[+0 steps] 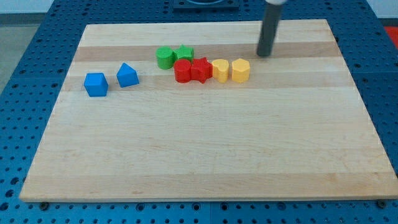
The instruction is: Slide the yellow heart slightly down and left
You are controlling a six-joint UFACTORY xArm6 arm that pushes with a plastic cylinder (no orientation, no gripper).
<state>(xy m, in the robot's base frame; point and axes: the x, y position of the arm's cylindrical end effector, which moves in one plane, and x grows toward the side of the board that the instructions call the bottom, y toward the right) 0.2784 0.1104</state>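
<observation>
- my tip (264, 55) — bare rod, nothing to open or hold, touching no block
- yellow heart (220, 70) sits down-left of it, between red star (201, 70) and yellow hexagon (240, 70)

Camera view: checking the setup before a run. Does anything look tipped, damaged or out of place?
Nothing stands out. All eight blocks sit flat on the wooden board, and my tip hangs up and right of the yellow blocks, touching none.
</observation>
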